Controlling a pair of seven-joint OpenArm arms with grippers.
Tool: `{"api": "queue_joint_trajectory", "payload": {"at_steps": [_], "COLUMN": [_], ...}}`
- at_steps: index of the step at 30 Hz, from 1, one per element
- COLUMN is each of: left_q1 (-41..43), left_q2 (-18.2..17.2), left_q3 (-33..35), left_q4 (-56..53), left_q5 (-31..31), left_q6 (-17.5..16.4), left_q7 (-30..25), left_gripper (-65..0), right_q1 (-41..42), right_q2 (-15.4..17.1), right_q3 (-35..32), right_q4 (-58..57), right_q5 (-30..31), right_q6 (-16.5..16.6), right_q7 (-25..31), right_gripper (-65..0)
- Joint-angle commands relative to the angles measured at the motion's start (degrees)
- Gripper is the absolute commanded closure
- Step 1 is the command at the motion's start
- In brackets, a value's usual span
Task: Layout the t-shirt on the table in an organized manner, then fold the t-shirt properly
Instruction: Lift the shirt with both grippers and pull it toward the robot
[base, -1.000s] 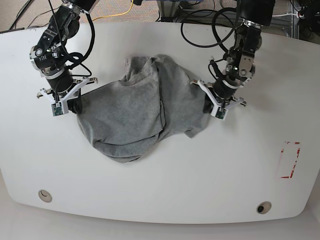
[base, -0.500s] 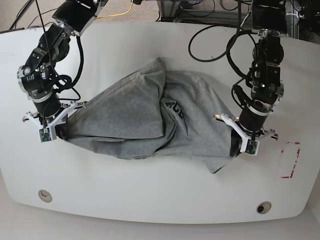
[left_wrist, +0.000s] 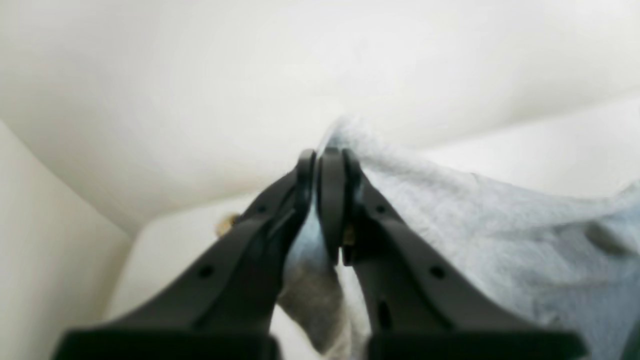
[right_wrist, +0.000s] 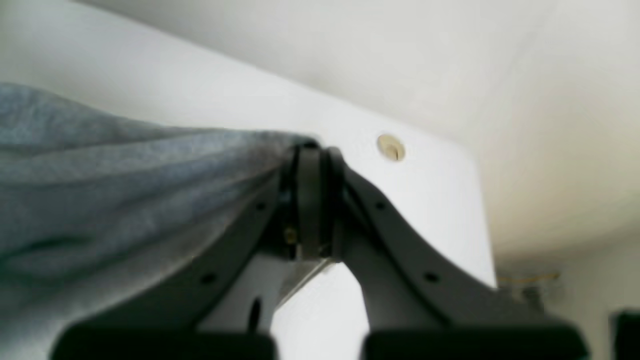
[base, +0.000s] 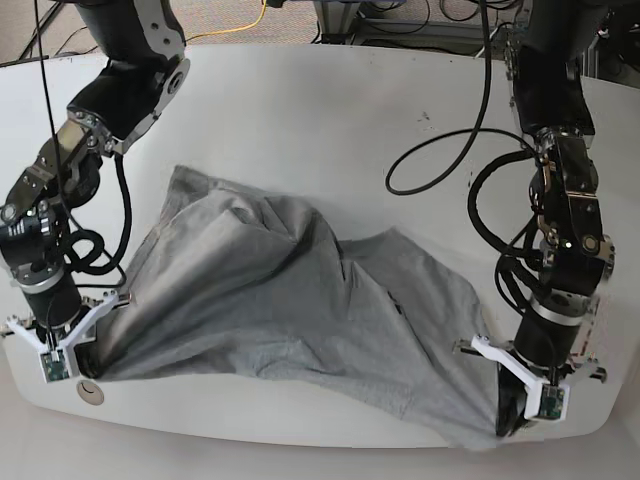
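Observation:
The heather-grey t-shirt (base: 290, 300) is stretched wide in the air above the white table (base: 330, 110), still creased and bunched down its middle. Its lettering does not show. My left gripper (base: 512, 418) is above the front right edge of the table, shut on a corner of the shirt. The left wrist view shows the jaws (left_wrist: 325, 156) pinching grey cloth (left_wrist: 475, 225). My right gripper (base: 82, 358) is above the front left edge, shut on the opposite corner. The right wrist view shows the jaws (right_wrist: 312, 150) closed on taut fabric (right_wrist: 125, 175).
A round grommet hole (base: 90, 392) lies just in front of the right gripper and also shows in the right wrist view (right_wrist: 390, 147). Black cables (base: 440, 150) hang over the table's back right. The front table edge is well below both grippers.
Both arms have moved toward the table's front edge and further apart. They have lifted the shirt, carried it forward and spread it from a bunched heap into a wide sheet.

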Motion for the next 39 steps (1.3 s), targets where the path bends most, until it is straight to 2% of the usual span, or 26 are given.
{"api": "queue_joint_trajectory", "payload": {"at_steps": [1, 9, 13, 21, 30, 34, 39], "left_q1": [-4.74, -19.16, -26.28, -38.59, -45.01, -44.48, -39.56], "left_q2": [-0.52, -0.70, -0.79, -0.79, -0.70, -0.61, -0.96], "left_q3": [-1.13, -5.09, -6.41, -7.90, -7.90, -7.81, -8.08], "left_q4": [1.19, 0.84, 0.66, -2.50, -6.81, -6.55, -5.84], "left_q5": [0.09, 0.18, 0.36, 0.36, 0.18, -0.52, -5.71], "left_q6": [0.62, 0.27, -2.89, -6.32, -7.03, -7.11, -7.38], "left_q7": [-1.22, 2.92, 5.38, 10.04, 10.48, 10.56, 11.44], "left_gripper": [0.0, 0.0, 0.0, 0.0, 0.0, 0.0, 0.0], "right_q1": [4.64, 19.67, 27.49, 40.07, 44.64, 43.67, 37.78], "right_q2": [2.41, 8.66, 11.20, 13.40, 13.84, 13.93, 13.93], "right_q3": [-0.85, -7.18, -9.90, -15.70, -18.60, -18.52, -15.18], "right_q4": [-1.13, -10.98, -16.08, -23.82, -23.99, -23.64, -18.36], "right_q5": [0.80, 0.80, 1.32, 1.32, 1.32, 1.32, 1.06], "right_q6": [-0.16, -0.16, -0.16, -0.16, -0.16, -0.16, -0.16], "right_q7": [1.37, 1.19, 1.19, 1.19, 1.02, 0.05, -3.12], "right_gripper": [0.0, 0.0, 0.0, 0.0, 0.0, 0.0, 0.0]}}
